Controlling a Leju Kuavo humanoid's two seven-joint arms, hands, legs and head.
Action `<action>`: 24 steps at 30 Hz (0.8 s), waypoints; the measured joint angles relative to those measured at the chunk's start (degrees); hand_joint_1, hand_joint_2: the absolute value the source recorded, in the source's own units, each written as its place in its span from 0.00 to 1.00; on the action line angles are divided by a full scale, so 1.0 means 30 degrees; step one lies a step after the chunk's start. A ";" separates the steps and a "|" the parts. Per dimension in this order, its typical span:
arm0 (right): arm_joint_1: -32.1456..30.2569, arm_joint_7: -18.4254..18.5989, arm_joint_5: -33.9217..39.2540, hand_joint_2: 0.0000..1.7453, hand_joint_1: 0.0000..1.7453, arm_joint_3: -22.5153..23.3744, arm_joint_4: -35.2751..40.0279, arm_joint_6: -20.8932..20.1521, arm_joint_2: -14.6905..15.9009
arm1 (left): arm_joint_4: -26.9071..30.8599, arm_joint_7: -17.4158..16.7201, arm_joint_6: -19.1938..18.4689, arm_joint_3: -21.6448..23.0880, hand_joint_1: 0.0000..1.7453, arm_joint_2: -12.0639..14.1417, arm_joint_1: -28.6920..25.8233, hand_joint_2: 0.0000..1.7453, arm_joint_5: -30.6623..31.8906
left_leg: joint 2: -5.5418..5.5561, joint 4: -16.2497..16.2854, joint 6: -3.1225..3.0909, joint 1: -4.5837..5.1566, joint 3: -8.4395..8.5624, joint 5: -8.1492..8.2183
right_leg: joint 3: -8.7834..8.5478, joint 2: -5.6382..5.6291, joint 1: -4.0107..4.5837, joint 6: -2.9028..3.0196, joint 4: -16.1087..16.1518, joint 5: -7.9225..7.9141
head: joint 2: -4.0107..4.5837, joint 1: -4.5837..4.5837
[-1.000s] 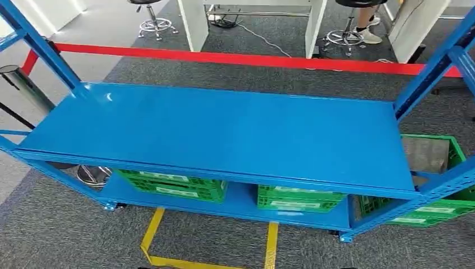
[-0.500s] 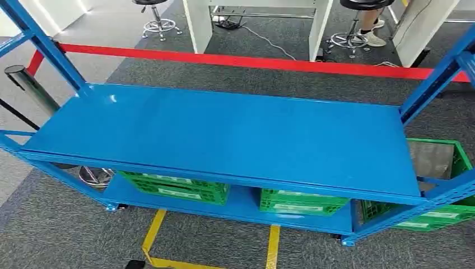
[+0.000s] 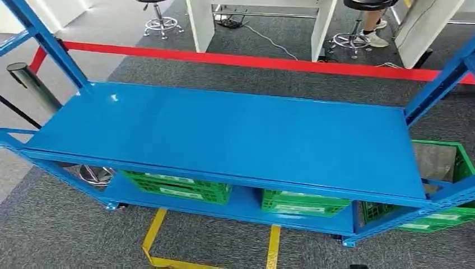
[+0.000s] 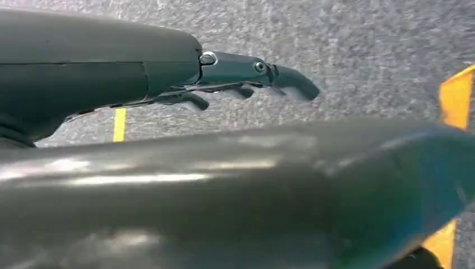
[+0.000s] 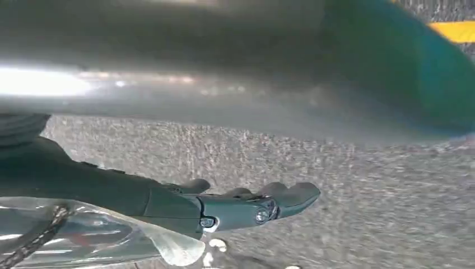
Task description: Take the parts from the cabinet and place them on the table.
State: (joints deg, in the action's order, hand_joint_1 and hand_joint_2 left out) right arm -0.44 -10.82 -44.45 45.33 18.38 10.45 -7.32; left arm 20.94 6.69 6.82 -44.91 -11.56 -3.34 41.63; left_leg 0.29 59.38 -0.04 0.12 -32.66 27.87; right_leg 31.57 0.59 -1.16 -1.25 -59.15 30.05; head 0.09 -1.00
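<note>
A blue metal rack fills the head view, its top shelf (image 3: 224,134) bare. Green crates (image 3: 176,188) stand on its lower shelf, a second one (image 3: 305,203) to the right. My right hand (image 5: 246,204) hangs over grey carpet and holds nothing, with a clear plastic bag (image 5: 95,235) beside the back of the hand; something dark and chain-like is inside. Its fingers reach out almost straight past the bag. My left hand (image 4: 246,78) also hangs above the carpet, fingers slightly curved and apart, with nothing in it.
Another green crate (image 3: 442,168) sits at the rack's right end. A red barrier belt (image 3: 252,60) runs behind the rack from a metal post (image 3: 33,84). Yellow floor tape (image 3: 154,235) lies in front. White desks, stools (image 3: 157,22) and a person's foot (image 3: 375,36) are beyond.
The whole head view has shifted a little, so the rack sits slightly further right in the picture; the camera moved. Nothing on the rack changed.
</note>
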 joint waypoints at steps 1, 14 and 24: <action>-0.0002 0.0081 0.0372 0.00 0.00 -0.0335 0.0058 -0.0059 0.0036 | 0.0000 -0.0058 -0.0051 0.0321 0.00 0.0095 -0.0140 0.00 -0.0342 | 0.0004 -0.0028 -0.0097 0.0019 0.0009 -0.0008 | -0.0075 0.0013 -0.0018 -0.0112 0.0116 -0.0053 | 0.0000 -0.0022; -0.0270 0.1757 0.7995 0.00 0.00 -0.1092 0.0124 -0.2331 0.0321 | 0.0000 -0.0940 -0.1232 0.1209 0.00 0.0327 0.0008 0.00 -0.6845 | -0.0013 -0.0145 -0.0449 0.0356 0.0152 0.0008 | -0.0022 -0.0193 0.0145 0.0172 0.0009 -0.0010 | 0.0000 -0.0038; 0.0053 0.0912 0.5032 0.00 0.00 0.1292 -0.0022 -0.1931 0.0051 | -0.0015 -0.0131 -0.0532 -0.0869 0.00 -0.0102 0.0400 0.00 -0.3545 | -0.0015 -0.0392 -0.0642 0.0364 0.0306 -0.0155 | -0.0070 -0.0186 0.0186 0.0225 0.0117 -0.0086 | 0.0000 -0.0022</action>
State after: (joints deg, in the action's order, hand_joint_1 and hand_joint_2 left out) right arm -0.29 -8.09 -29.36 49.20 18.32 4.65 -7.17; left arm 20.90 6.29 5.22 -47.52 -11.87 -2.14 31.00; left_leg 0.24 58.20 -1.96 1.21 -31.74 27.41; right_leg 31.36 0.03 -0.61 -0.57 -58.80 29.79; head 0.09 -1.07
